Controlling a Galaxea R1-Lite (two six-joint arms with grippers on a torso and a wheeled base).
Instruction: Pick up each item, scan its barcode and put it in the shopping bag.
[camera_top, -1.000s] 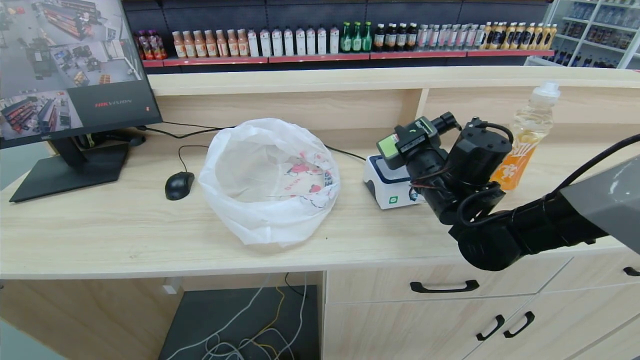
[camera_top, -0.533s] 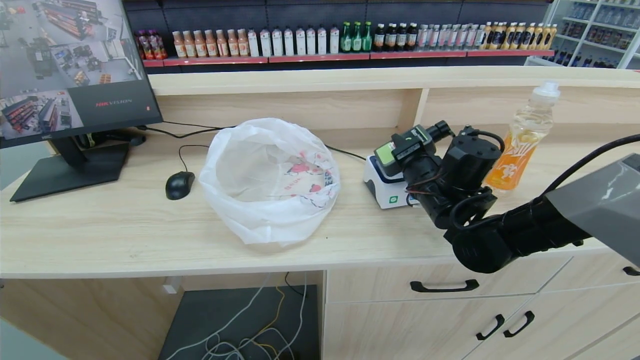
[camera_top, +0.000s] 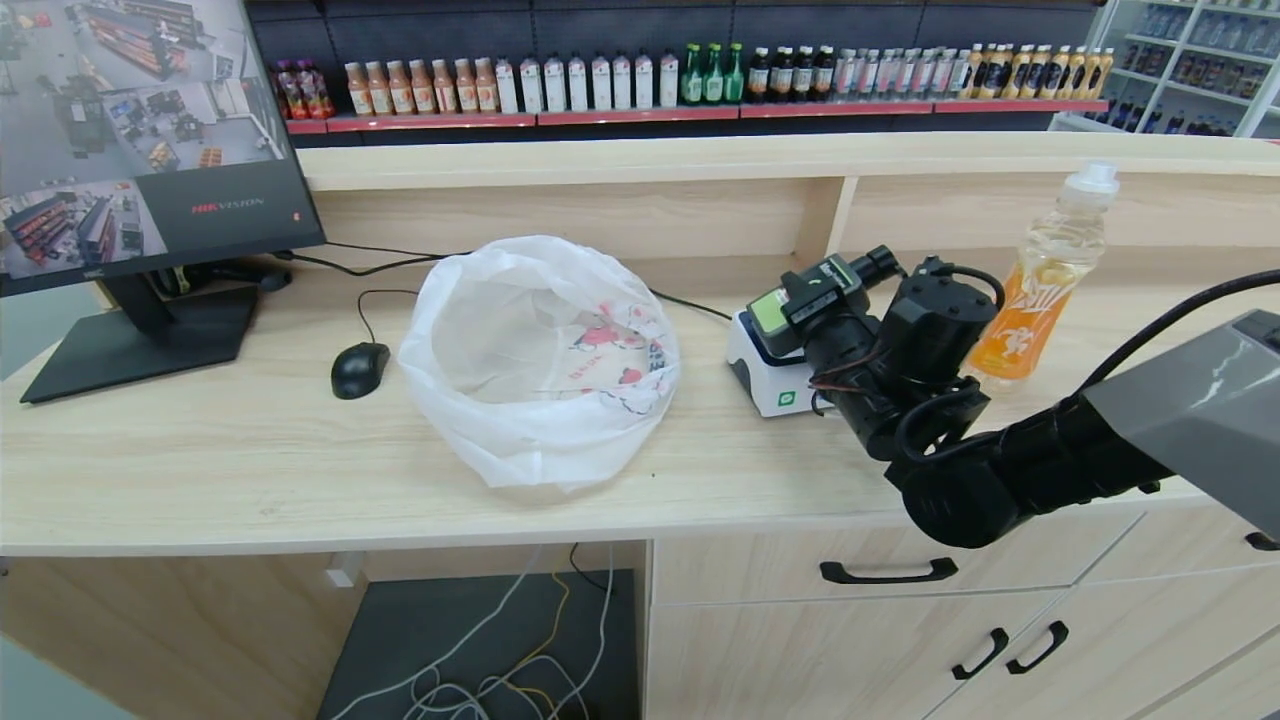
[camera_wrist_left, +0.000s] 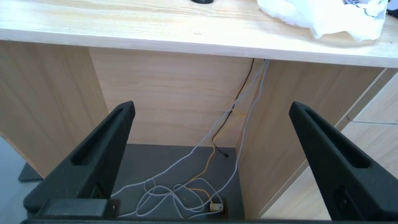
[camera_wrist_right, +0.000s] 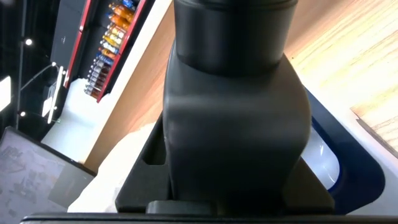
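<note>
A white plastic shopping bag (camera_top: 540, 360) stands open at the middle of the wooden counter (camera_top: 250, 450). To its right sits a white and blue scanner (camera_top: 765, 385). My right gripper (camera_top: 830, 322) hangs just above the scanner, shut on a dark item (camera_top: 815, 298) with a green end and a white label. Seen from the right wrist, the dark item (camera_wrist_right: 236, 124) is close up, with the scanner (camera_wrist_right: 348, 168) beneath it. An orange drink bottle (camera_top: 1040, 280) stands upright behind the right arm. My left gripper (camera_wrist_left: 211, 155) is open in front of the counter, holding nothing.
A monitor (camera_top: 130, 150) and a black mouse (camera_top: 358, 370) occupy the counter's left part. A raised ledge (camera_top: 700, 160) runs along the back. Drawers with black handles (camera_top: 890, 572) lie below on the right. Loose cables (camera_wrist_left: 205, 186) hang in the recess under the counter.
My right arm has shifted a little left and down with the dark item, closer over the scanner. More of the orange bottle now shows. The bag has not moved.
</note>
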